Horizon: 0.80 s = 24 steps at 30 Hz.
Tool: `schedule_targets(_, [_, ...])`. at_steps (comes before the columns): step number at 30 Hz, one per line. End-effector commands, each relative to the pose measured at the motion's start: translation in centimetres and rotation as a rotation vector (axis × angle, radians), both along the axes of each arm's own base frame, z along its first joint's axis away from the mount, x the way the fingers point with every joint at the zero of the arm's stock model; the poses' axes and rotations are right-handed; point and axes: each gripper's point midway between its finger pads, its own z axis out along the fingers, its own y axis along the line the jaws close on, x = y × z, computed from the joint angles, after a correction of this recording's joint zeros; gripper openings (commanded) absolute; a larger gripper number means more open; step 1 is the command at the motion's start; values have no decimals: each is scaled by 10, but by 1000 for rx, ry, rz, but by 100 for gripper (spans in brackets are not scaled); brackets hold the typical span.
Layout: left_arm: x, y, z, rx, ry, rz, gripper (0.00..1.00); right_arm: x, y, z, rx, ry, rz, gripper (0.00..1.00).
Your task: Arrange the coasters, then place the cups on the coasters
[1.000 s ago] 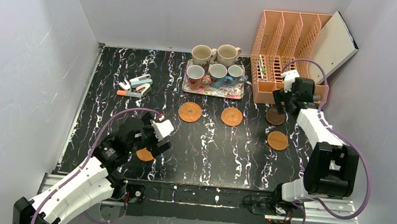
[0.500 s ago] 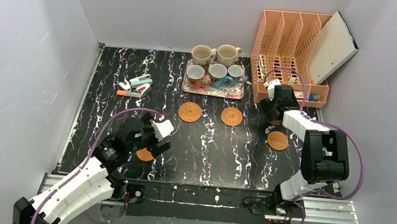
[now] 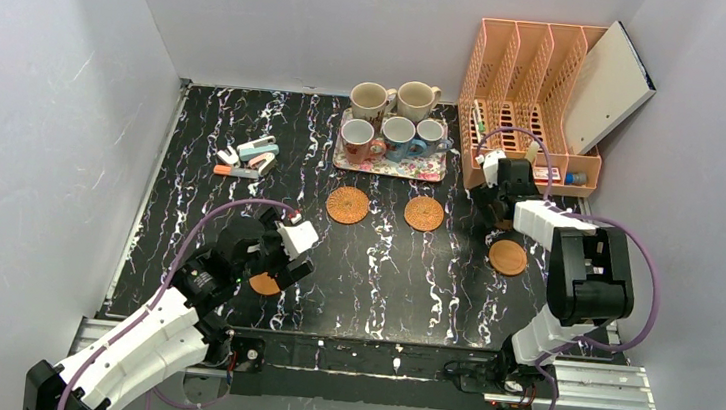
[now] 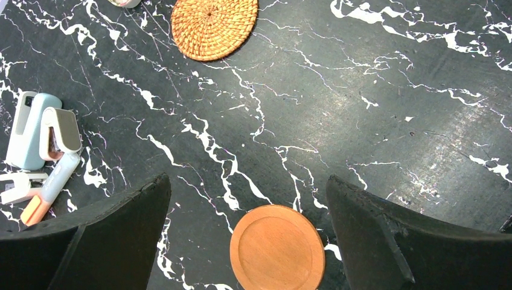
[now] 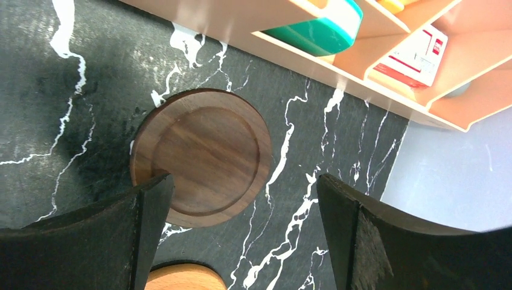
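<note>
Cups (image 3: pixel 398 136) on floral tray (image 3: pixel 414 171); boxes (image 5: pixel 320 30) in rack (image 3: pixel 529 55).

The top camera looks down from above the near edge on the whole table (image 3: pixel 383 267). The 2 wrist cameras look down closely: left at its near-left coaster (image 4: pixel 277 248), right beside the far-right rack (image 5: pixel 259 18).

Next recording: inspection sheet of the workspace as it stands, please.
Surface: black, white-veined table; no spill seen.
Job's things: five coasters flat on the table, none bearing a cup; five cups grouped at the floral tray.
Clutter: pastel desk tools at left; orange file rack with a white board leaning on it.
Grippers: left gripper open above a smooth coaster; right gripper open above the dark coaster.
Cables: purple cable looping along each arm.
Surroundings: plain grey walls.
</note>
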Motion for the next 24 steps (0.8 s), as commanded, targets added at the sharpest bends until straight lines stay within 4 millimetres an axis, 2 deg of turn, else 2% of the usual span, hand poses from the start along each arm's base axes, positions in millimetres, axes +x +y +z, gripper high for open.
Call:
schedule_targets(1, [0,1,-2,3,0,-1,98,-17,26,-14,82,107,108,98])
schedule_targets(8, [0,1,-5,10,6,-1,98,-53,51,-19,53,194,229,98])
schedule_targets(16, [0,1,-3,6,1,1,98,-101,71,-32,-1,305,343,98])
schedule_targets(24, [1,1,-3,6,1,5,98,-166,111,-37,-51,432,556,98])
